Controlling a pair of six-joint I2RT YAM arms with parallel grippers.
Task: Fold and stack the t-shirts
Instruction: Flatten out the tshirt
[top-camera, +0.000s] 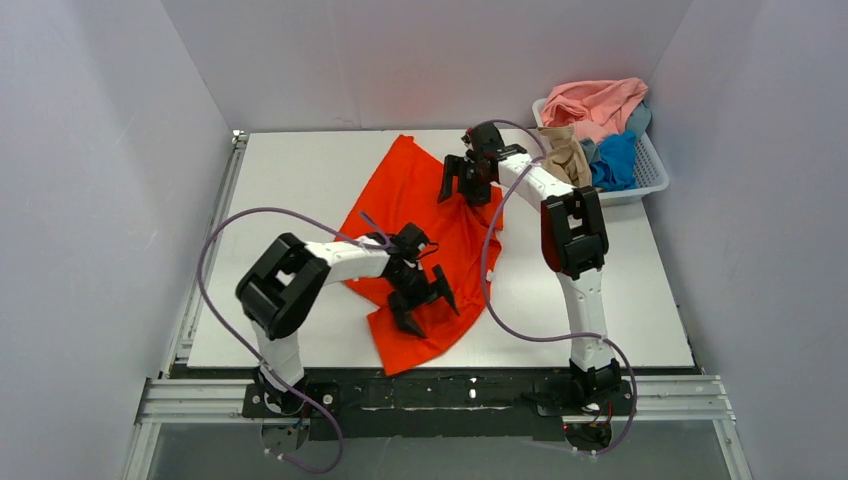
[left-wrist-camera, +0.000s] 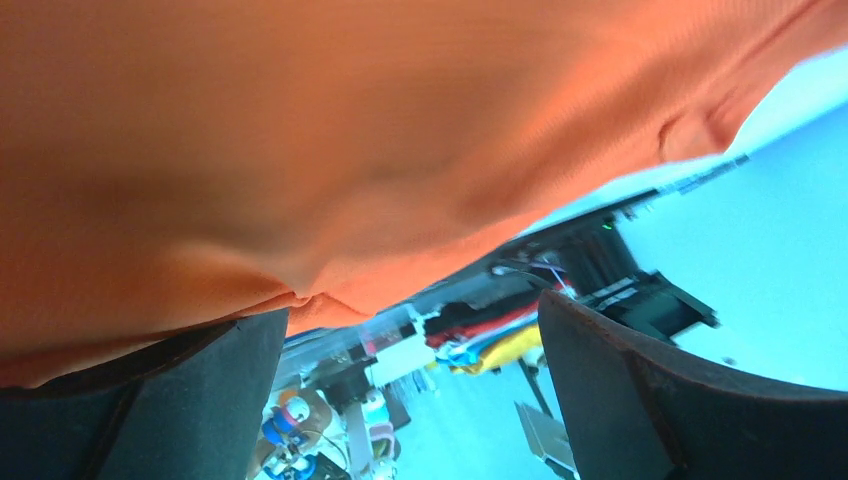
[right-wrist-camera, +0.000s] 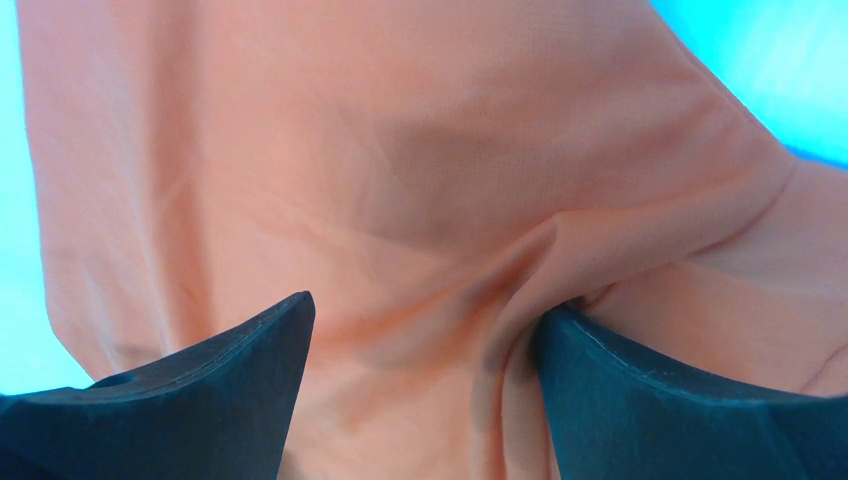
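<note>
A bright orange-red t-shirt (top-camera: 420, 215) lies crumpled and slanted across the middle of the white table (top-camera: 300, 180). My left gripper (top-camera: 428, 305) hangs over its near part with the jaws wide open. In the left wrist view the orange cloth (left-wrist-camera: 350, 140) fills the top, and nothing sits between the left gripper's (left-wrist-camera: 415, 310) fingers. My right gripper (top-camera: 465, 190) is at the shirt's far right edge, open. In the right wrist view the right gripper (right-wrist-camera: 428, 305) straddles wrinkled cloth (right-wrist-camera: 400, 170), and one finger (right-wrist-camera: 640, 400) presses against a fold. Salmon pink (top-camera: 600, 100), tan-beige (top-camera: 565, 155) and blue (top-camera: 615, 160) t-shirts are piled in the basket.
The white slatted basket (top-camera: 655, 170) stands at the table's far right corner, just behind the right arm's elbow. Grey walls close in on the left, back and right. A metal rail (top-camera: 440, 395) with the arm bases runs along the near edge.
</note>
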